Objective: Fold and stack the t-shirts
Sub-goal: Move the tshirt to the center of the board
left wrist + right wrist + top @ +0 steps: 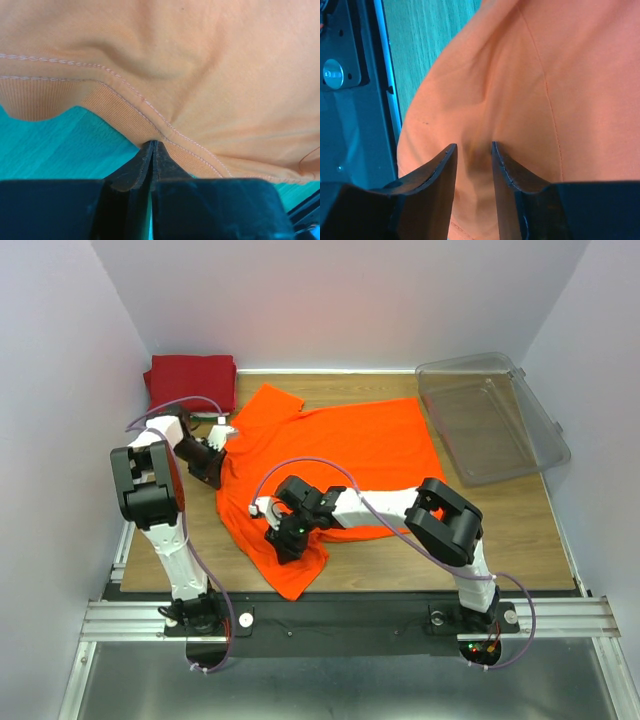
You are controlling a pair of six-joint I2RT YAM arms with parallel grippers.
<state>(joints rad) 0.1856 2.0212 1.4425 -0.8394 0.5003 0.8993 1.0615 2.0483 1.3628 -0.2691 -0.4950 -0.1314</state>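
A bright orange t-shirt (345,445) lies spread out across the wooden table (530,530). My left gripper (222,455) is at its left edge. In the left wrist view it (152,143) is shut on the ribbed collar (125,117), and the cloth wrinkles toward the tips. My right gripper (280,543) is over the near sleeve. In the right wrist view it (472,150) is open, with a raised ridge of orange cloth (530,75) between the fingers (502,165). A dark red t-shirt (190,378) lies folded at the back left corner.
A clear plastic bin (490,415) stands at the back right. The black and metal mounting rail (350,618) runs along the near edge, and it shows in the right wrist view (350,100) just left of the sleeve. Walls close in on three sides.
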